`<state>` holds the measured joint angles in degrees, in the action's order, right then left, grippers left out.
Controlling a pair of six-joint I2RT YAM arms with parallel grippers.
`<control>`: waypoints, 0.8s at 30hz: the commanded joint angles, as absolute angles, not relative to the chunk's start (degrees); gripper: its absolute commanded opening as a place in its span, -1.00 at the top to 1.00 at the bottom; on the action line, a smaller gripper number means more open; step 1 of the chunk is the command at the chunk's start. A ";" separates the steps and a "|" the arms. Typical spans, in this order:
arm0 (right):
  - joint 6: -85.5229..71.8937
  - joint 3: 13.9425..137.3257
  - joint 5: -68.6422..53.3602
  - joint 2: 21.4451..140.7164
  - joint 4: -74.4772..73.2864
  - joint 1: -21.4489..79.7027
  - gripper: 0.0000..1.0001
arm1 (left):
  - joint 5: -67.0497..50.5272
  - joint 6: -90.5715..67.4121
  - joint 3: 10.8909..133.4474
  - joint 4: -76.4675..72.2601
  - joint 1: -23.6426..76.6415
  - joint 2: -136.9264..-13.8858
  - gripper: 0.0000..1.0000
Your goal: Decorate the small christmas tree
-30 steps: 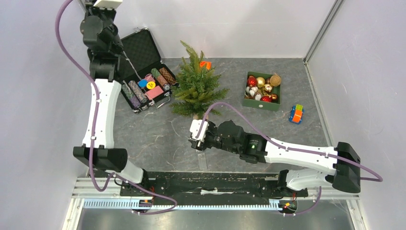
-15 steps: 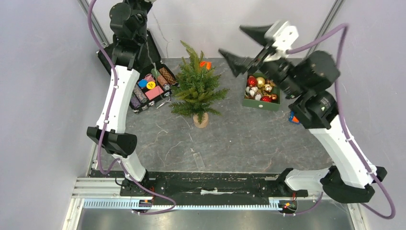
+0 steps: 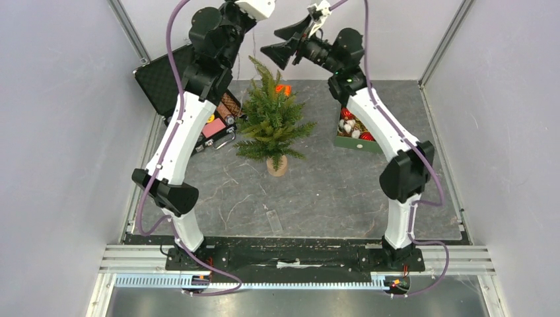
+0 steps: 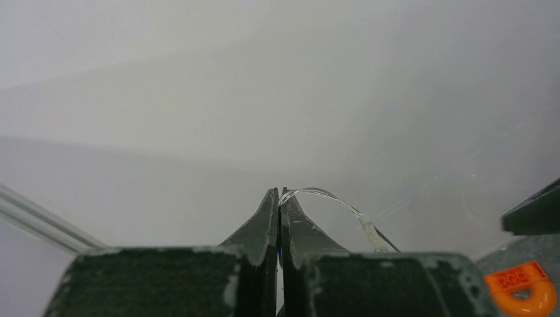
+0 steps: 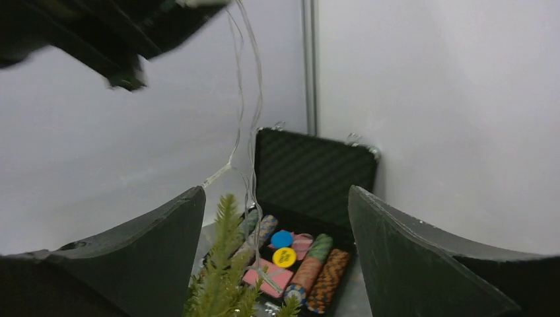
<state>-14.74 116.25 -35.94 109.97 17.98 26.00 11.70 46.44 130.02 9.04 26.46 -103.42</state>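
The small christmas tree (image 3: 271, 122) stands upright on its tan stump at the middle back of the table. Its tip shows in the right wrist view (image 5: 224, 277). My left gripper (image 3: 249, 16) is high above the tree top, shut on a thin clear wire string (image 4: 330, 198) in the left wrist view (image 4: 279, 193). The string (image 5: 251, 132) hangs down to the tree top. My right gripper (image 3: 269, 41) is open and empty, just right of the string, above the tree, with the tree tip below and beyond its jaws (image 5: 276, 190).
An open black briefcase (image 3: 162, 76) with poker chips (image 5: 310, 264) lies left of the tree. A green box of baubles (image 3: 360, 142) sits to the right, partly hidden by my right arm. An orange piece (image 3: 284, 89) lies behind the tree.
My right arm rose from the table front, swung over the bauble box, then came above the tree top. My left arm moved right from above the briefcase, carrying the string.
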 commanded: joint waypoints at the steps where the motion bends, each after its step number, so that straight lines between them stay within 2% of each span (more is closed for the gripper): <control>1: -24.37 119.88 -40.10 111.61 32.03 26.68 -0.62 | 13.38 47.65 133.24 11.69 28.40 -103.01 0.95; 7: -22.43 120.85 -35.39 114.56 33.40 28.72 -0.57 | 14.39 49.00 132.63 12.83 29.98 -102.83 0.95; 13: -19.51 122.02 -27.08 117.90 33.86 30.12 -0.29 | 14.77 49.37 132.24 13.77 30.76 -102.16 0.95; 21: -15.81 123.93 -21.47 120.76 31.61 30.59 0.23 | 15.70 50.87 129.47 14.46 30.63 -99.43 0.95; 23: -15.01 123.85 -21.28 120.56 31.11 30.58 0.41 | 16.16 51.89 127.93 14.11 30.35 -98.77 0.95; 24: -14.90 123.84 -21.41 120.48 31.24 30.56 0.59 | 16.25 51.83 127.51 14.42 30.32 -98.50 0.95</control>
<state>-17.21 121.93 -23.86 120.90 30.68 30.55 14.41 48.75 128.95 14.94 30.52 -102.59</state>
